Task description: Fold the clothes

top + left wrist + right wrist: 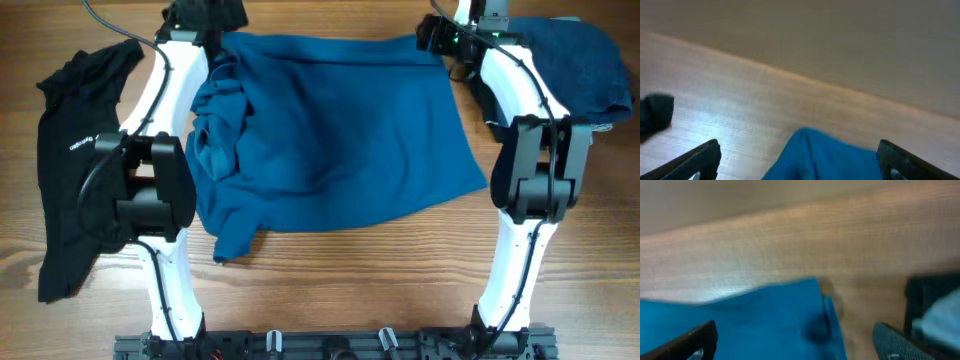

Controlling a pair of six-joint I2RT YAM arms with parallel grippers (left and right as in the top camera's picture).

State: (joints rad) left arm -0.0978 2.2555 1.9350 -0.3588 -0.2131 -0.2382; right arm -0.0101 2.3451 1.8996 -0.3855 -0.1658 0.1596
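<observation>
The blue shirt is seen spread across the middle of the counter, bunched along its left side. The left claw and right claw are poised at its far edge, each held wide open over cloth, nothing gripped yet. For a clean fold, both far corners should be pinched together and lifted evenly, the bunched side smoothed first.

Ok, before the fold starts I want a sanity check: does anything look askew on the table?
Yes: the teal fabric garment lies mostly flat, but its left side is crumpled into a bunched heap rather than spread out.
</observation>
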